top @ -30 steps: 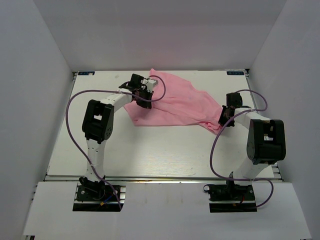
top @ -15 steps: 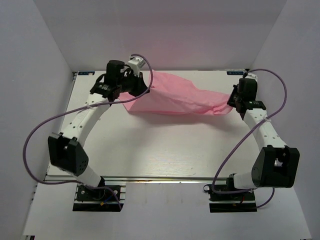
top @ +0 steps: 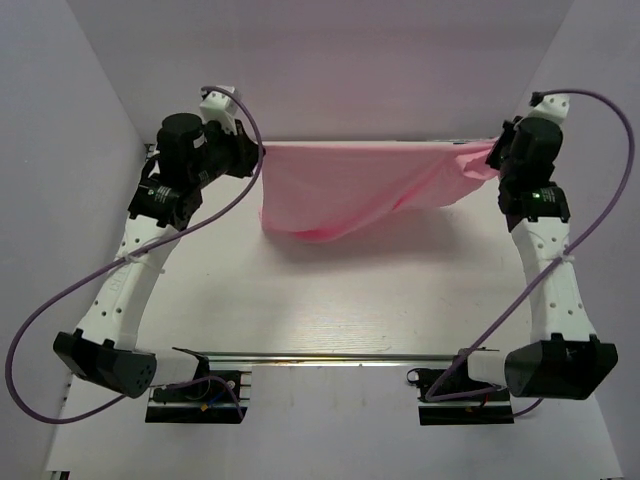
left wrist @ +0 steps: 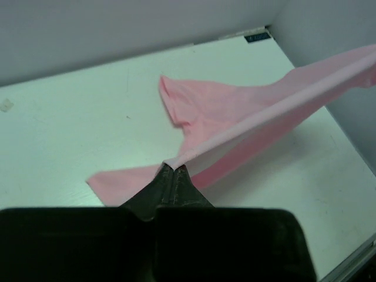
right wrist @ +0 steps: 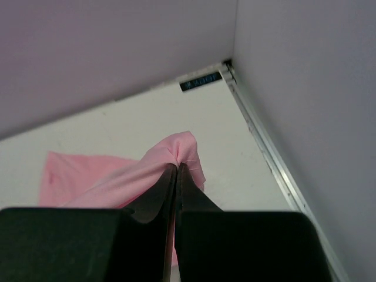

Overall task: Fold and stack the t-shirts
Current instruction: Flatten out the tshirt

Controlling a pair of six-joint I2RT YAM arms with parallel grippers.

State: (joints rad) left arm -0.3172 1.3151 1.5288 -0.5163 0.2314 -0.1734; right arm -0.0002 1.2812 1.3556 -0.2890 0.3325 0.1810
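A plain light pink t-shirt (top: 350, 185) hangs stretched in the air between my two grippers, its top edge taut and its lower part sagging toward the white table. My left gripper (top: 258, 153) is shut on the shirt's left end; in the left wrist view the fingertips (left wrist: 173, 170) pinch the edge of the shirt (left wrist: 247, 120). My right gripper (top: 497, 152) is shut on the right end; in the right wrist view the fingertips (right wrist: 177, 167) clamp a bunched fold of the shirt (right wrist: 176, 150).
The white table (top: 330, 300) is boxed in by white walls at the back and both sides. A metal rail (top: 330, 355) runs along the near edge. Purple cables loop from both arms.
Both arms have risen and spread outward, lifting the shirt off the table and pulling it taut between them. Earlier it lay crumpled on the table.
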